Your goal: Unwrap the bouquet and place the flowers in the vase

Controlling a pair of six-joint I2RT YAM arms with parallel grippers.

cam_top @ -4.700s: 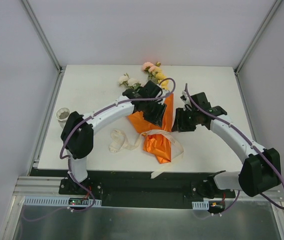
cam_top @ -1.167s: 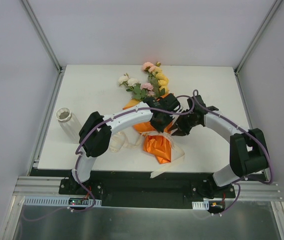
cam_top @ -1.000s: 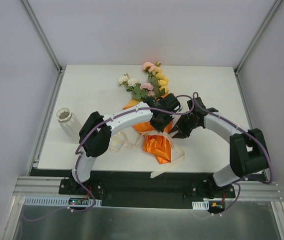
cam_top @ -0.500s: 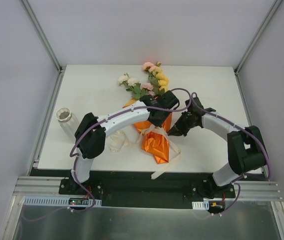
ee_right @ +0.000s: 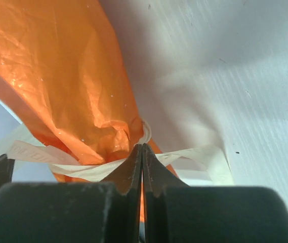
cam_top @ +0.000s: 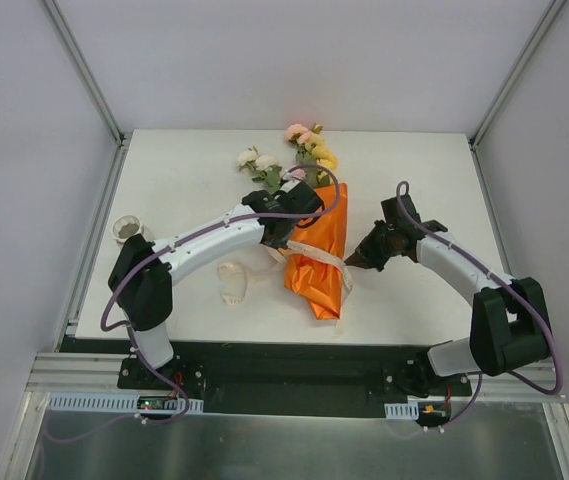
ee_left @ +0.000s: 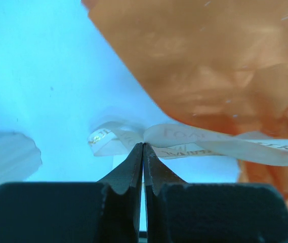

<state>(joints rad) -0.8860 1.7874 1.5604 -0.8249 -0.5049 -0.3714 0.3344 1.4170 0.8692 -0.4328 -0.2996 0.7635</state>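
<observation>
Pointing paper tip: the narrow end of the orange paper (cam_top: pixel 322 290) lies closest to me, near the front edge of the white table (cam_top: pixel 414 170).
Loose strip: a curled cream strip (cam_top: pixel 232 283) lies flat on the table to the left of that tip, apart from the paper.
Ribbon: a cream ribbon (cam_top: pixel 316 262) crosses the paper partway up the cone, and its ends stick out on both sides.
Right gripper: the right gripper (ee_right: pixel 141 148) reaches in low from the right of the cone. Its fingers are pressed together with no gap, and the ribbon runs in between them at the tips, so it pinches the ribbon just beside the paper.
Left gripper: the left gripper (ee_left: pixel 142 147) comes across from the left. Its fingers are squeezed tight, a small loop of ribbon meets their tips, and it pinches the ribbon at the cone's left edge.
Bouquet: the bouquet (cam_top: pixel 329 235) lies flat on the table between the two grippers, with its wide end turned away from me.
Flowers: the pink, cream and yellow flowers (cam_top: pixel 309 150) spill from the wide mouth of the paper toward the far edge, the cream ones off to the left. Their stems are hidden by the paper and the left arm.
Vase: the vase (cam_top: pixel 124 228) stands at the table's left edge, well apart from the bouquet. Only its round mouth shows, because the left arm's elbow covers the rest.
</observation>
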